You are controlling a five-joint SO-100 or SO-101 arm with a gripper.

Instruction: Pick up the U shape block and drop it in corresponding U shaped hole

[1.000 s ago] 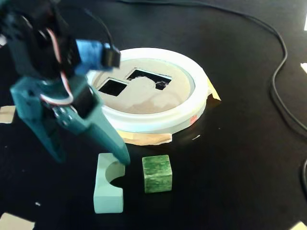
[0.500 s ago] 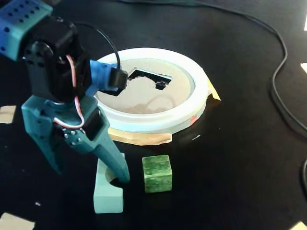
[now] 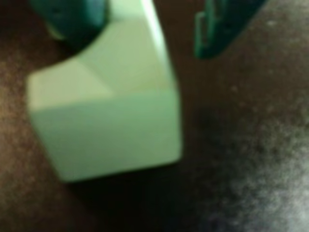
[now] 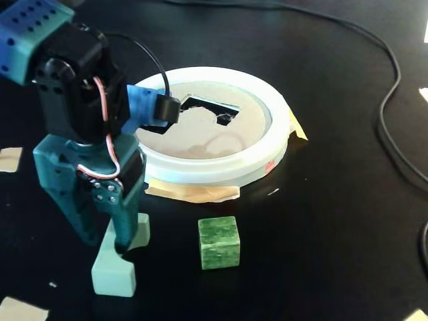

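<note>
In the fixed view, the teal claw [image 4: 105, 245] is down at the U shape block [image 4: 114, 271], which lies on the black worktop [image 4: 321, 221] in front of the disc, toward the left. 1 finger stands in the notch of the block and the other finger is at its left side, so the block sits between them. In the wrist view the U shape block [image 3: 108, 101] fills the left half, blurred; 1 finger [image 3: 72, 19] is in the notch and the other [image 3: 217, 26] stands apart from the block, so the claw is apart and not clamped.

The U shaped hole [image 4: 208, 109] is in the tan disc [image 4: 221, 137] with a white rim, behind the arm. A dark green cube [image 4: 219, 242] rests near the block, on its right, not touching. A black cable [image 4: 384, 114] runs along the right side.
</note>
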